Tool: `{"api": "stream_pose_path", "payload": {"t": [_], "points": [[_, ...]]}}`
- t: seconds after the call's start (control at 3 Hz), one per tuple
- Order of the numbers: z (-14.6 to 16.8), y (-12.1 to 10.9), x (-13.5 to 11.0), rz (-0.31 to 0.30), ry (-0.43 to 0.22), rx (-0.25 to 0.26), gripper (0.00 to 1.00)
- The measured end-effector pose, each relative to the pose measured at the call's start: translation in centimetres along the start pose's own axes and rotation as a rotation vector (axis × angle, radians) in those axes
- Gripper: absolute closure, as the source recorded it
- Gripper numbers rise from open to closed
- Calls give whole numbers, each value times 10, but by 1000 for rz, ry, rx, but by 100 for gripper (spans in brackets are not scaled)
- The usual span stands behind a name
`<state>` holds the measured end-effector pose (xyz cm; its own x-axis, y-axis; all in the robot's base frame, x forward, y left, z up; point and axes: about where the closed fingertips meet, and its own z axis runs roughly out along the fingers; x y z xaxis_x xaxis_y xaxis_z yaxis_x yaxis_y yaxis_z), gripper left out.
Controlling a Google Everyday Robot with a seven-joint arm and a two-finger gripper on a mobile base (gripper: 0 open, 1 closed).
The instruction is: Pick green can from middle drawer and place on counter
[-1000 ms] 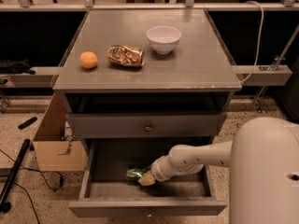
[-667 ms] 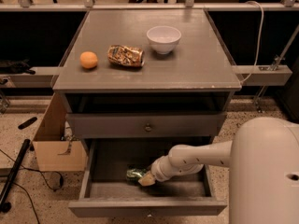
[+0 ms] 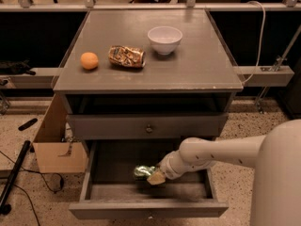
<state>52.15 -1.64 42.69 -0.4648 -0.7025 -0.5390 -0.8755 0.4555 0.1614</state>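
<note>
The middle drawer (image 3: pixel 101 192) stands pulled open below the grey counter (image 3: pixel 197 69). The green can (image 3: pixel 142 171) is held in my gripper above the drawer floor, near the middle. My gripper (image 3: pixel 154 177) reaches down into the drawer from the right, its pale tips right at the can's right end. The white arm (image 3: pixel 211 154) crosses the drawer's right half and hides part of the floor.
On the counter sit an orange (image 3: pixel 89 60), a crushed gold-brown can (image 3: pixel 125 56) and a white bowl (image 3: pixel 164 39). A closed drawer front with a round knob (image 3: pixel 148 128) is above the open drawer. A cardboard box (image 3: pixel 59 149) stands to the left on the floor.
</note>
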Motion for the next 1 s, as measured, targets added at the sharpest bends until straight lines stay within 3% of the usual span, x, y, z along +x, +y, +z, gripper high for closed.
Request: {"api": "stream_pose_path", "payload": {"t": [0.33,1.0], "points": [[-57,7,-3,-21,-10,2,100],[-220,19,8,-43,-57,79,100]]}}
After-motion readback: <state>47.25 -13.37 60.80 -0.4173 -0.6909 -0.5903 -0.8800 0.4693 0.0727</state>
